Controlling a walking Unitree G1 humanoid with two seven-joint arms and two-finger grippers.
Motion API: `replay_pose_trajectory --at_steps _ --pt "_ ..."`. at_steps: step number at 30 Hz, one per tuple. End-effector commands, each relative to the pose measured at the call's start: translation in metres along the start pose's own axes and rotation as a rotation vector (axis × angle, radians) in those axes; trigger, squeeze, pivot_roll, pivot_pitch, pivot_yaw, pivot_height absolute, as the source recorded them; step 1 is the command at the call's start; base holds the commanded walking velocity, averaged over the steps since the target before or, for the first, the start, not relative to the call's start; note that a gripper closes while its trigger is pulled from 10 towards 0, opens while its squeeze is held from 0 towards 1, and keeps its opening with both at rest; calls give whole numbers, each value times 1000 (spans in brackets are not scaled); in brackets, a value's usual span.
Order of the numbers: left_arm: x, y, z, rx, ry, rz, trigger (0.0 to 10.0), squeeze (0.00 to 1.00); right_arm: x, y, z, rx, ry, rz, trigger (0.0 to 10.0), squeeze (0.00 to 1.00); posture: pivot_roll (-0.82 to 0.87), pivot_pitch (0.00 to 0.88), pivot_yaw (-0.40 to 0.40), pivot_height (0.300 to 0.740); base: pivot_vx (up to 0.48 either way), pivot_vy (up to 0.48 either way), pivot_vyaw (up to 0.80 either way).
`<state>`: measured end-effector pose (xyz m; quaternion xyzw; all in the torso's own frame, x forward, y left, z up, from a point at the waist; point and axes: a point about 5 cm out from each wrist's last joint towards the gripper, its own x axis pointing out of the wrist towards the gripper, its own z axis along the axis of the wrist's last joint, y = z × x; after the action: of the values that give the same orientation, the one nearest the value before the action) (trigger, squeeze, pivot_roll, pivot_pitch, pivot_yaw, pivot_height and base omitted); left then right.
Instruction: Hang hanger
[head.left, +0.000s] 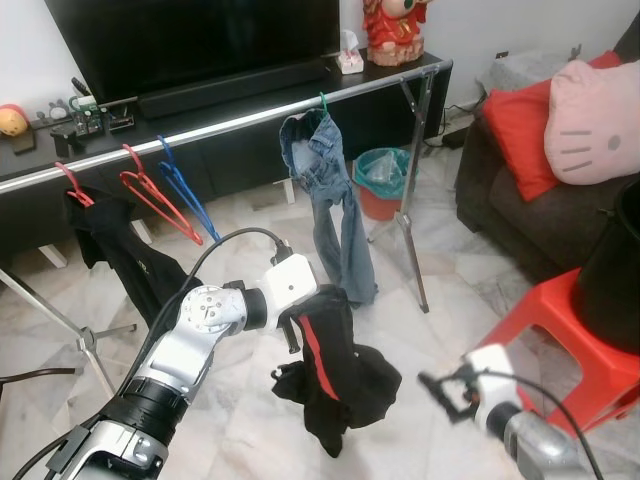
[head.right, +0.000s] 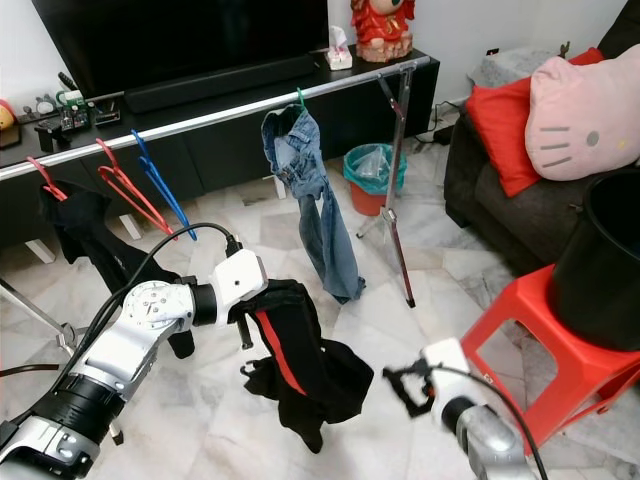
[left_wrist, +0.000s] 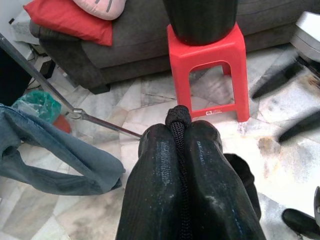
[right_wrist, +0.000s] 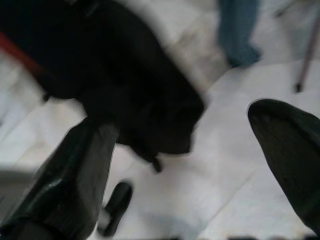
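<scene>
Apparently the hanger itself is buried under the black garment with a red stripe (head.left: 335, 375), which droops from the left gripper (left_wrist: 179, 120), whose fingers are pinched tight on a black cord-like loop above the pale marble floor (head.left: 250, 410). Off to its right, the right gripper (head.right: 408, 388) hovers low with fingers spread and nothing held, blurred in its wrist view. Beyond, the long silver clothes rail (head.left: 240, 122) has bare stretches between the red wire hangers (head.left: 150, 195), blue hanger (head.left: 190, 195) and hanging blue jeans (head.left: 330, 200); a red plastic stool (head.left: 570, 340) crowds the right.
</scene>
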<state>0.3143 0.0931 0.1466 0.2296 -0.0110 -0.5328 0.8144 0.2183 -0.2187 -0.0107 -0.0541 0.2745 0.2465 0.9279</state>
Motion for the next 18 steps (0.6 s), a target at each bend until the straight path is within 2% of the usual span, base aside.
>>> replay_pose_trajectory --at_steps 1,3,4,7,9,12,13,18 --pt "-4 9 5 7 -16 29 10000 0 -3 -2 8 -46 -28 33 10000 0 57 0 104 740 0 0 0" --pt "-5 11 6 6 -16 29 10000 0 -9 -10 5 -78 -13 15 10000 0 54 6 106 740 0 0 0" --pt "-5 12 6 3 -16 28 10000 0 -13 -23 6 -79 -9 -74 10000 0 52 7 107 740 0 0 0" --pt "-6 12 6 -3 -15 20 10000 0 -20 -40 10 -93 -30 -198 10000 0 49 7 108 740 0 0 0" --pt "-7 11 6 -14 -18 9 10000 0 -25 -50 11 -30 -45 -260 10000 0 48 9 110 740 0 0 0" --pt "-9 13 9 -37 -33 -5 10000 0 -26 -41 6 -65 -28 -191 10000 0 49 13 111 740 0 0 0" --pt "-12 16 13 -63 -53 -19 10000 0 -26 -33 1 -109 -5 -134 10000 0 49 13 111 740 0 0 0" --pt "-18 23 19 -105 -88 -39 10000 0 -27 -22 -4 -133 -11 -47 10000 0 53 20 115 740 0 0 0"
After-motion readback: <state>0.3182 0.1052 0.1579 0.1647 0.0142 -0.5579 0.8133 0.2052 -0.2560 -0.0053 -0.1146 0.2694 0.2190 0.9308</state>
